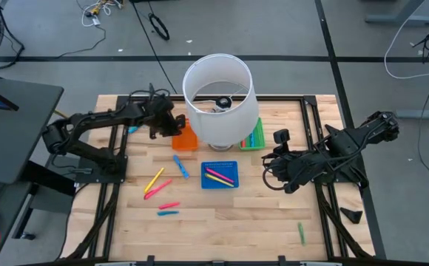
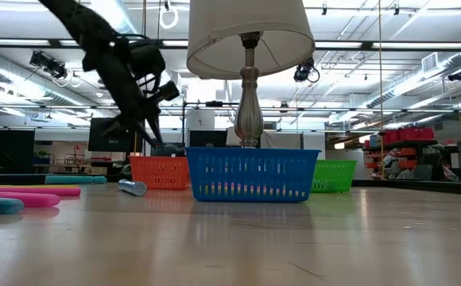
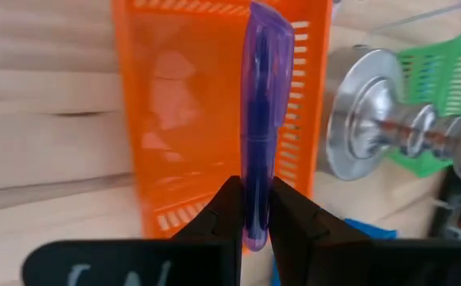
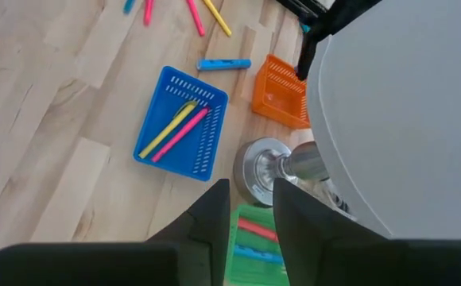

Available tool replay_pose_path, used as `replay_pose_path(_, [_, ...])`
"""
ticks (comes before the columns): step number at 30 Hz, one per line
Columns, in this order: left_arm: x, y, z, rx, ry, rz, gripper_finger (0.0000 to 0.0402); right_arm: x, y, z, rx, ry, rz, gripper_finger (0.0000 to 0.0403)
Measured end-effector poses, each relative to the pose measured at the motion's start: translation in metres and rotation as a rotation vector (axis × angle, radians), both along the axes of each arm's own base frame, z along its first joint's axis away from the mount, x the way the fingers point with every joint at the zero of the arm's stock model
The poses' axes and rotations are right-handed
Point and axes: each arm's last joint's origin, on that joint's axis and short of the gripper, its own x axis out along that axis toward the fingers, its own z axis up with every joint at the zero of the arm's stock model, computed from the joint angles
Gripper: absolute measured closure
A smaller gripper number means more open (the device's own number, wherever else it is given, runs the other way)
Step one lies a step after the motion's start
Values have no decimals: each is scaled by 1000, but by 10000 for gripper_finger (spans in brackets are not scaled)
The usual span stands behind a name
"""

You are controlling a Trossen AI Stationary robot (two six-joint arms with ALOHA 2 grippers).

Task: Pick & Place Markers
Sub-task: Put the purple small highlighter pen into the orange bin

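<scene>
My left gripper (image 1: 176, 125) is over the orange tray (image 1: 187, 140), shut on a purple marker (image 3: 266, 103) that sticks out past its fingers above the tray's floor (image 3: 183, 119). The blue tray (image 1: 220, 175) holds a yellow and a pink marker (image 4: 175, 131). Markers lie in the green tray (image 4: 254, 238), which the lampshade partly hides. A blue marker (image 1: 180, 166), a yellow one (image 1: 154, 179), pink ones (image 1: 158, 189) and a teal one (image 1: 168, 213) lie loose on the table. My right gripper (image 1: 272, 168) hangs open and high at the right, holding nothing. My left gripper pinches the purple marker near its near end (image 3: 256, 214) between its two fingers. The fingers lie along the marker, which runs on straight ahead of them. It slants down over the orange tray, lifted clear of it.
A table lamp (image 1: 218, 96) with a wide white shade stands at the table's centre, its metal base (image 3: 358, 111) beside the orange and green trays. A lone green marker (image 1: 301, 233) lies near the front right. Bare wood lies at the front.
</scene>
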Motion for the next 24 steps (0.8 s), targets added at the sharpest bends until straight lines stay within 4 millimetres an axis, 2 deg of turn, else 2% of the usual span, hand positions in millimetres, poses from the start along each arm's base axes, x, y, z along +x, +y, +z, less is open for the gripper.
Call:
replay_pose_path(5, [-3, -2, -22, -36, -142, 39, 359, -1, 0, -1, -8, 11, 3, 302])
replay_pose_path(8, [-7, -6, -31, -67, -128, 55, 359, -1, -1, -1, -10, 14, 3, 302])
replay_pose_path(20, [-7, -5, -31, -41, -136, 32, 359, 1, -4, -1, -24, 19, 1, 302])
replay_pose_path(24, [-7, -5, -31, -40, -136, 33, 317, 1, -4, -1, -23, 19, 2, 302])
